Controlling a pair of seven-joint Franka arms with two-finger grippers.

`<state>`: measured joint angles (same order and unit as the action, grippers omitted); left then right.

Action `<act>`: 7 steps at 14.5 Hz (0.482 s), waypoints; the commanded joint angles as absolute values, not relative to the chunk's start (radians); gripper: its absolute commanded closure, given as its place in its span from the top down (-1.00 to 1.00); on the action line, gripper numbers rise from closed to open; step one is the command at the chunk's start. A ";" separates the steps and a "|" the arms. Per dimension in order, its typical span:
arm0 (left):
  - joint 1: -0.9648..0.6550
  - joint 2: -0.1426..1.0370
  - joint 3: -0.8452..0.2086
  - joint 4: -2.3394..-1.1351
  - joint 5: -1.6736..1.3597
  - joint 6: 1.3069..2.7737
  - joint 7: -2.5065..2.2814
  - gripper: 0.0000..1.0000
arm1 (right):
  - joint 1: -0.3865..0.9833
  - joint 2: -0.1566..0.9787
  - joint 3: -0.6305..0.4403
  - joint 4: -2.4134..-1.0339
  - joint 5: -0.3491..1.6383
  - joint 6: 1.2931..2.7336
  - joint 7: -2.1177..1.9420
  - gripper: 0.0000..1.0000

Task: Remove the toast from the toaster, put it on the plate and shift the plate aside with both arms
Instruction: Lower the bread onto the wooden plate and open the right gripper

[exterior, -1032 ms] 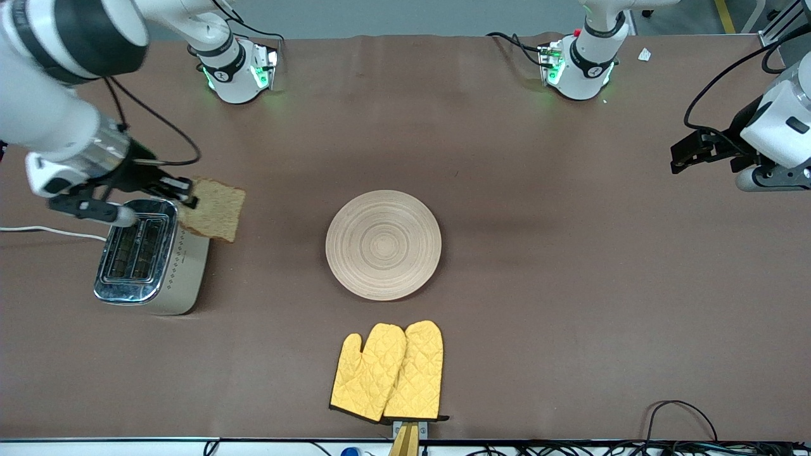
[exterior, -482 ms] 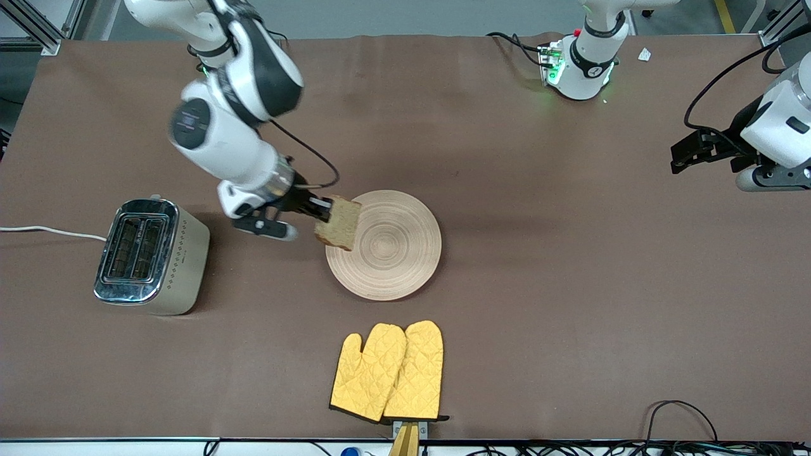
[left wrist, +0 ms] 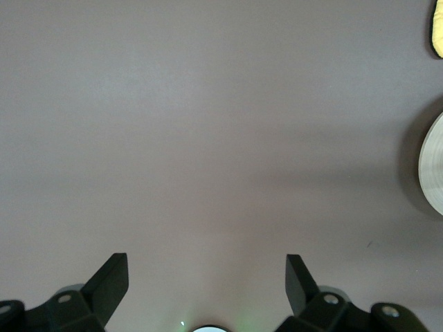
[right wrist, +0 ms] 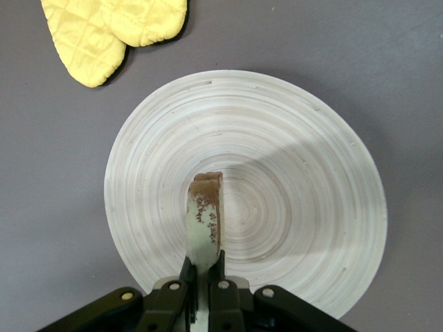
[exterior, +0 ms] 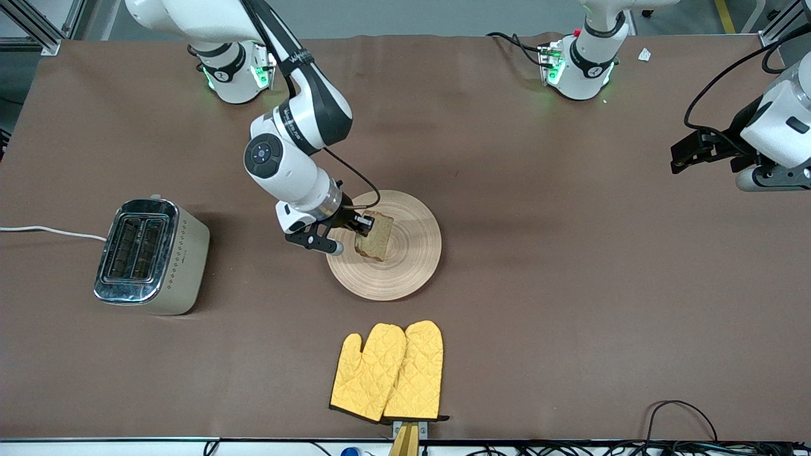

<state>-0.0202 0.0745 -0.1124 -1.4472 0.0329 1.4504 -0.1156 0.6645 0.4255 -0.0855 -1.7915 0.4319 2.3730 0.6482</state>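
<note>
the toast (exterior: 374, 237) is held on edge over the plate (exterior: 412, 266) by the closed right gripper (exterior: 358, 227); the left gripper (left wrist: 206, 277) is kept wide open and empty, waiting over bare table.

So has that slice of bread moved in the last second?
Yes. The right gripper carried the toast from beside the toaster to over the plate.

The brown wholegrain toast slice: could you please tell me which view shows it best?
The front view: the brown wholegrain toast slice shows its face, held by the right gripper over the round beige wooden plate. The right wrist view shows it edge-on; the left wrist view misses it.
</note>
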 commanded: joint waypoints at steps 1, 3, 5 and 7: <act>-0.009 0.075 -0.114 -1.430 0.021 1.433 -0.100 1.00 | 0.675 0.468 -0.095 -1.764 0.459 2.368 0.634 -1.00; -0.005 0.075 -0.112 -1.431 0.021 1.431 -0.098 1.00 | 0.664 0.486 -0.095 -1.766 0.459 2.384 0.574 -1.00; 0.005 0.077 -0.114 -1.430 0.018 1.433 -0.098 1.00 | 0.663 0.512 -0.098 -1.772 0.446 2.399 0.511 -0.99; 0.005 0.077 -0.112 -1.430 0.006 1.433 -0.100 1.00 | 0.644 0.522 -0.100 -1.779 0.445 2.408 0.465 -0.99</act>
<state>-0.0022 0.0745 -0.1120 -1.4471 0.0290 1.4503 -0.1155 0.6624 0.4968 -0.1002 -1.7850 0.4326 2.3909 0.5249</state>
